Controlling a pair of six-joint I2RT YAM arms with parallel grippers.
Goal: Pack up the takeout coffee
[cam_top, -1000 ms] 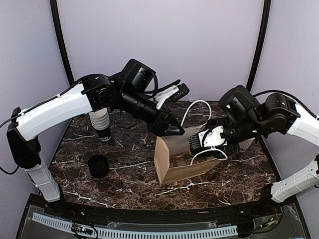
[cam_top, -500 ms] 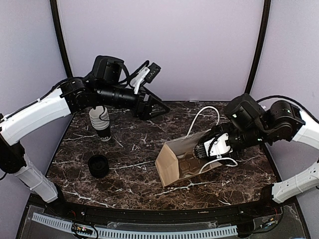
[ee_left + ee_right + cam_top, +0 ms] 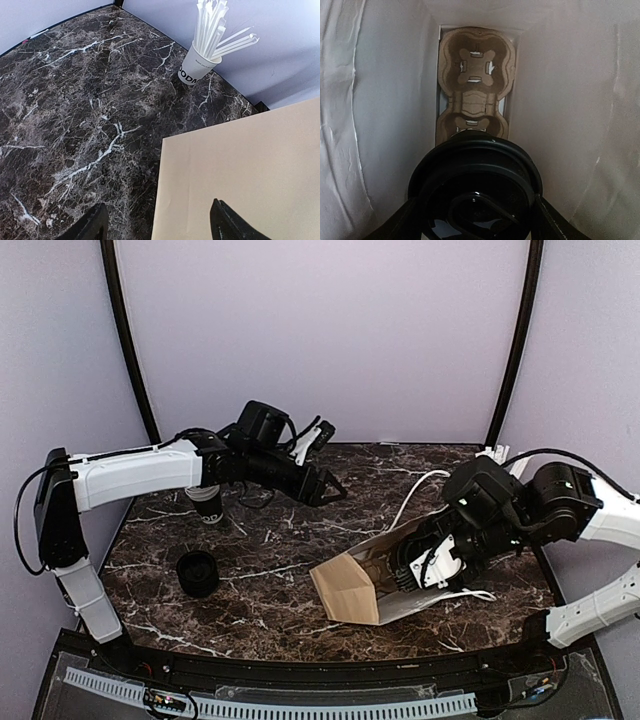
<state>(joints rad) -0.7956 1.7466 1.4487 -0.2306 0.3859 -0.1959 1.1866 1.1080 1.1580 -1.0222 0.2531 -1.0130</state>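
The takeout coffee [image 3: 476,192], a black cup with a round black lid, sits between my right gripper's [image 3: 477,220] fingers, which are shut on it. It is inside the brown paper bag [image 3: 360,585], above a brown cardboard cup carrier [image 3: 475,80] at the bag's bottom. In the top view the bag is tipped over on its side, bottom toward the near left, and partly hides the cup and my right fingers. My left gripper [image 3: 326,490] is open and empty, held above the table to the bag's far left. In the left wrist view [image 3: 159,227] the bag's flat side [image 3: 240,170] lies under it.
A white cup of white stirrers [image 3: 197,67] stands at the back right. A stack of lidless cups [image 3: 206,503] stands at the back left, partly behind my left arm. A short round black object [image 3: 198,573] sits at the near left. The bag's white handles [image 3: 418,485] stick out.
My left gripper has let go of the bag's rim and drawn back to the left. The bag, with my right gripper in it, has tipped from near upright onto its side.
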